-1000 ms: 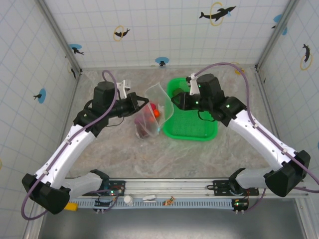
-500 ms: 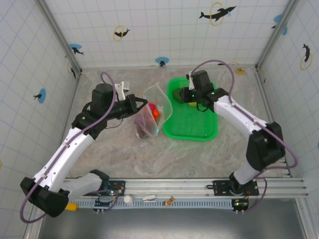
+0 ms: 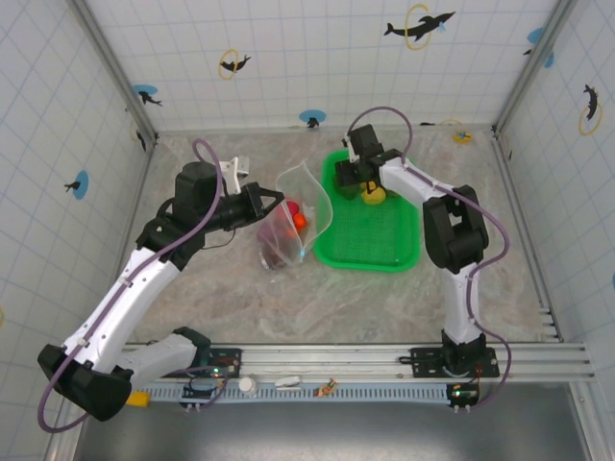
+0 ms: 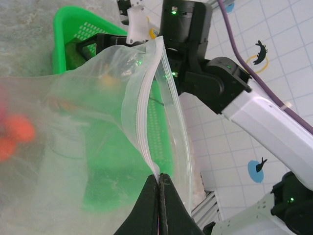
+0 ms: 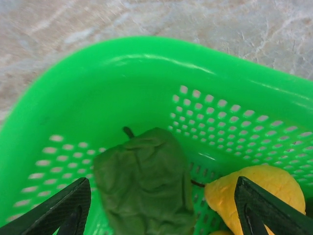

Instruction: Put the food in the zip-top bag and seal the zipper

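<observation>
While open, right gripper [image 5: 161, 203] inside basket [image 5: 146, 54]

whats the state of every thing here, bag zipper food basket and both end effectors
zip-top bag: mouth open, held up by its edge
zipper: unsealed, sides apart
left end effector: shut on the zipper
right end effector: open, holding nothing
basket: upright, food in it
dark green food: lying in the basket, not gripped
yellow food: in the basket beside it
red and orange food: inside the bag
</observation>
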You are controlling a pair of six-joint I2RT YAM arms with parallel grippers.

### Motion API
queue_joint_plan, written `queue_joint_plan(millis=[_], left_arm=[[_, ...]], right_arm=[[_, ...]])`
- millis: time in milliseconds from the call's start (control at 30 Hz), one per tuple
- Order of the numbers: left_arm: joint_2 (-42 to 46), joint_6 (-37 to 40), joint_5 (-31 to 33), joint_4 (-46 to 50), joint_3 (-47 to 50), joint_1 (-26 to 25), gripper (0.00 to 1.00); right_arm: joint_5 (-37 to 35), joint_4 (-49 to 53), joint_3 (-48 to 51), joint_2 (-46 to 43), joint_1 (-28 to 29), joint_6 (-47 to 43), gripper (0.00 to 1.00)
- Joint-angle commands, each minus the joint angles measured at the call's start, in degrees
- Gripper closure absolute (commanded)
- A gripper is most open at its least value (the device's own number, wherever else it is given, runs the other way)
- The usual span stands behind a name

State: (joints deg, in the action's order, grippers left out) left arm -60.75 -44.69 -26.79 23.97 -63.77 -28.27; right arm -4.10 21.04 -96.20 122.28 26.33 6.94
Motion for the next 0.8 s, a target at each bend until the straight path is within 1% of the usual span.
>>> queue_joint_plan(millis=[0, 133, 533, 600, 767], left_arm=[[0.1, 2.4, -1.1, 0.8, -0.7, 0.4, 1.00], [-0.2, 2.2, -1.2, 0.5, -0.7, 0.5, 1.00], [-0.8, 1.5, -1.2, 0.3, -1.1, 0.4, 1.00], [-0.9, 1.5, -1.2, 0.4, -1.2, 0.5, 1.00], [-1.0, 1.3, -1.2, 0.4, -1.4, 0.5, 1.00]], right_arm=[[1.8, 1.7, -3.2, 2.9, 0.0, -1.5, 0.21], [4.0, 0.9, -3.5, 4.4, -0.3, -0.8, 0.22], [7.2, 2.4, -5.2, 8.4, -0.9, 2.0, 0.26], [7.2, 2.5, -4.7, 8.2, -0.9, 2.1, 0.29], [6.8, 0.8, -2.8, 5.2, -0.9, 2.6, 0.43]])
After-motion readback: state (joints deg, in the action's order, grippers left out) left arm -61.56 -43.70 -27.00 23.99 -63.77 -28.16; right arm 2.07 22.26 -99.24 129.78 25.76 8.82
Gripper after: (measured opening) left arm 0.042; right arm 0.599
